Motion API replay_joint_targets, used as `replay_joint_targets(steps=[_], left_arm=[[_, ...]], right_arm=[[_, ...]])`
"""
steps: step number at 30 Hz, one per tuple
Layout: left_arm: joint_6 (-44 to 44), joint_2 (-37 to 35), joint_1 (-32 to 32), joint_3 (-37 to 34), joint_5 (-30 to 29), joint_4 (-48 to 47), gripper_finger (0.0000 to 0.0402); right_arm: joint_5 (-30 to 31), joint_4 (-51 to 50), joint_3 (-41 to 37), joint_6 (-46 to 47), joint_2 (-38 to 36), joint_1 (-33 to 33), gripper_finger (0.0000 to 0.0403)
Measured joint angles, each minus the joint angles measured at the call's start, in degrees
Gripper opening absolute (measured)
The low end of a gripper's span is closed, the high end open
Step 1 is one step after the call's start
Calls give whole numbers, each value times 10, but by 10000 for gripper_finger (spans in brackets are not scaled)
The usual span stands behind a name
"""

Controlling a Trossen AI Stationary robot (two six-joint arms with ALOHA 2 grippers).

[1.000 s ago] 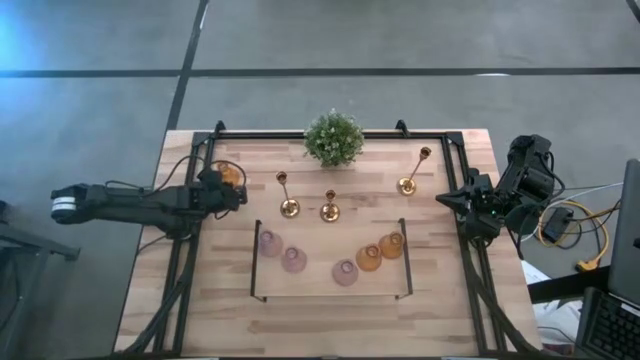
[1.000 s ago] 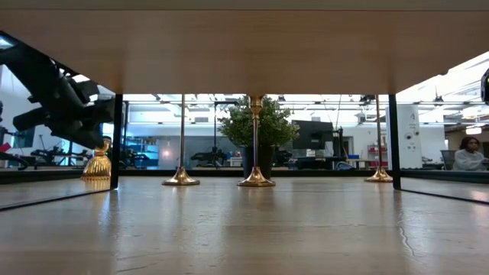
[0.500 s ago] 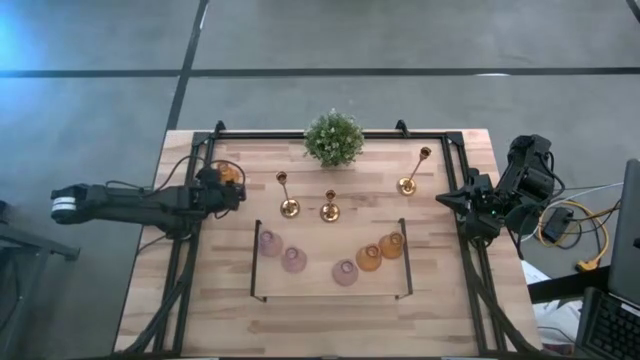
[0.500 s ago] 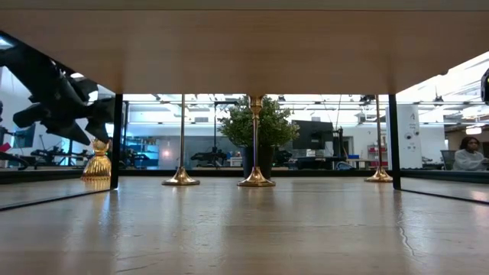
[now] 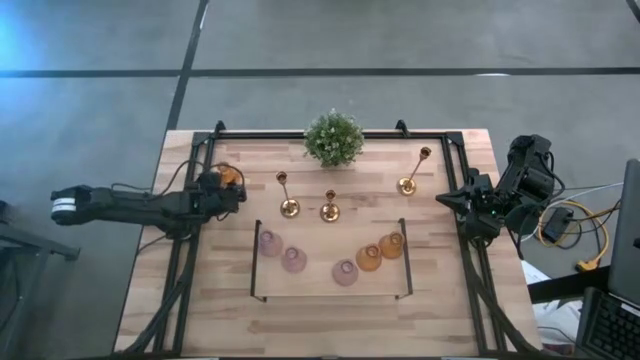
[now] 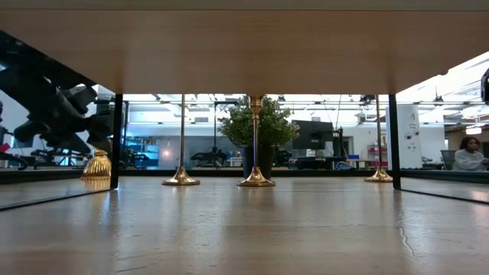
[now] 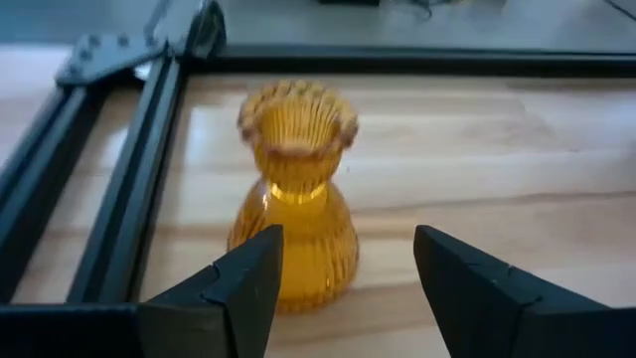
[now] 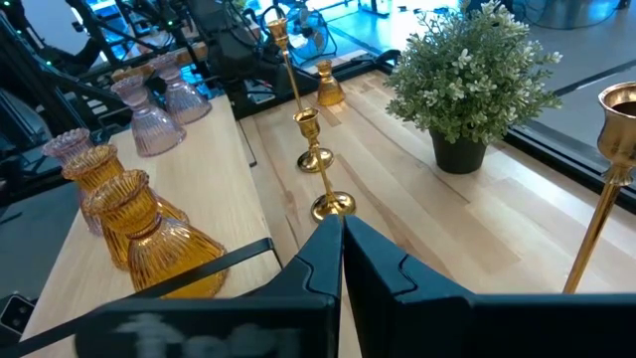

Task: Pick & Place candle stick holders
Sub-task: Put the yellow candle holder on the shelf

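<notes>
An amber glass cup (image 7: 295,199) stands upright on its base at the table's left rear (image 5: 230,175). My left gripper (image 7: 348,254) is open just short of it, low over the table (image 5: 237,193). One finger shows in front of the cup's lower side. Three gold candlesticks (image 5: 288,205) (image 5: 330,210) (image 5: 408,183) stand on their round bases mid-table. Three pink cups (image 5: 293,260) and two amber cups (image 5: 380,252) sit in an arc nearer the front. My right gripper (image 8: 341,249) is shut with nothing in it, at the table's right edge (image 5: 445,200).
A potted green plant (image 5: 333,138) stands at the far middle. Black frame rails (image 5: 190,230) run along the table's sides and back. A wooden shelf on black legs (image 5: 405,255) holds the front cups. A person (image 6: 467,153) sits in the room beyond.
My left gripper has opened just short of the amber cup, which stays upright on the table. The gripper has sunk a little and tipped.
</notes>
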Motion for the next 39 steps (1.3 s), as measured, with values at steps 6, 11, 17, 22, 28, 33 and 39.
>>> replay_joint_targets(steps=[6, 11, 17, 22, 28, 33, 39], left_arm=[[29, 0, 10, -6, -32, 16, 236], [46, 0, 32, -6, -28, 20, 236], [106, 9, 69, -7, 5, 80, 235], [133, 26, 96, -7, 12, 111, 234], [134, 56, 117, -7, 27, 130, 234], [159, 91, 133, -7, 37, 184, 233], [162, 128, 152, -7, 38, 211, 192]], right_arm=[[0, 0, 0, 0, 0, 0, 8], [0, 0, 0, 0, 0, 0, 8], [0, 0, 0, 0, 0, 0, 8], [0, 0, 0, 0, 0, 0, 8], [0, 0, 0, 0, 0, 0, 8], [0, 0, 0, 0, 0, 0, 8], [0, 0, 0, 0, 0, 0, 8]])
